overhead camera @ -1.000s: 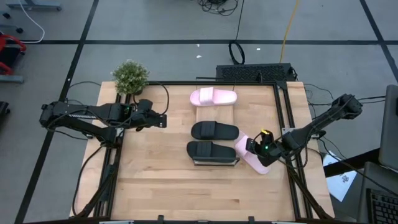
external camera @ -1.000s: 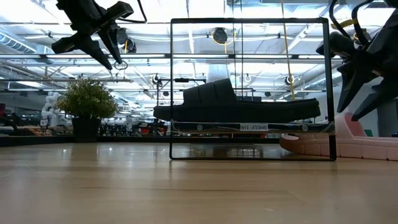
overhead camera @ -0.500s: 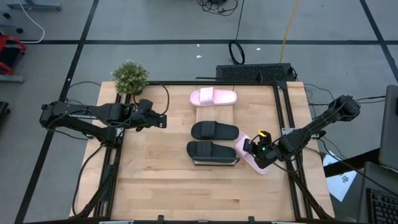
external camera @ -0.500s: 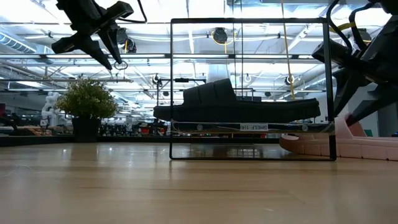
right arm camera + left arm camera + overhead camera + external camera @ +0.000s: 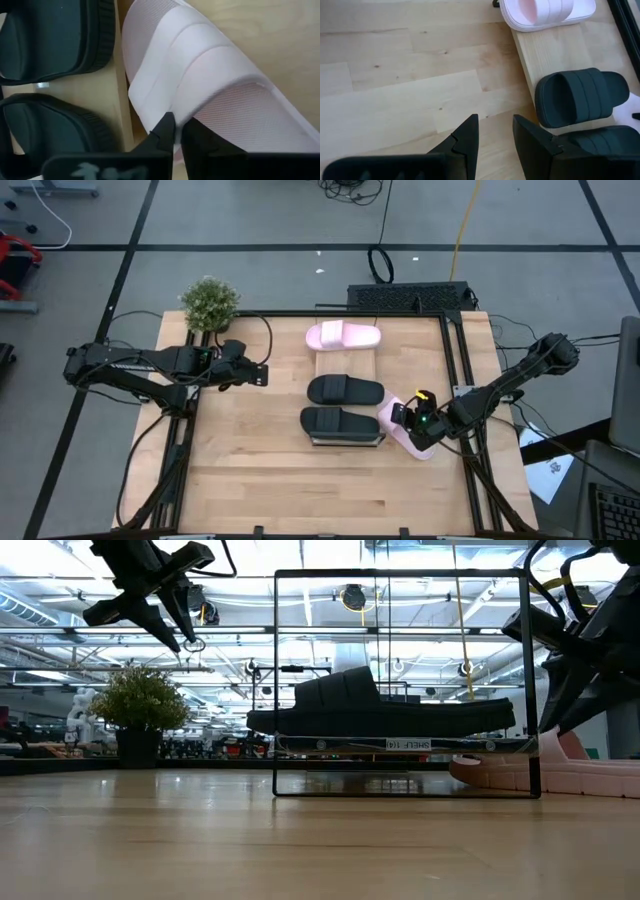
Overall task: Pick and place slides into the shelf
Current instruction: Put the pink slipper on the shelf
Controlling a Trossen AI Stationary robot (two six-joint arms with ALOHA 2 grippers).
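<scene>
The shelf (image 5: 348,365) is a pale wooden board at the table's middle. One pale pink slide (image 5: 343,335) lies on its far end, with two black slides (image 5: 345,390) (image 5: 340,423) on the near half. The second pink slide (image 5: 412,438) lies flat on the table right of the shelf, sole down. My right gripper (image 5: 408,418) is low over it, shut on its strap. My left gripper (image 5: 262,374) hangs open in the air left of the shelf, touching nothing. My right gripper pinches the pink slide's wide strap at its edge (image 5: 176,111) between the two fingers (image 5: 165,129). The fingers slant down from the table's right side and lie across the strap's edge. The slide's sole (image 5: 590,778) rests on the table.
A potted plant (image 5: 210,302) stands at the table's far left corner. The shelf's thin metal frame (image 5: 276,680) rises at its near end, close to the pink slide. Bare wood lies to the left of and nearer than the shelf. Black rails run along both table sides.
My right gripper has come down a little and toward the shelf, onto the pink slide's strap, then kept still. The slide has stayed where it was.
</scene>
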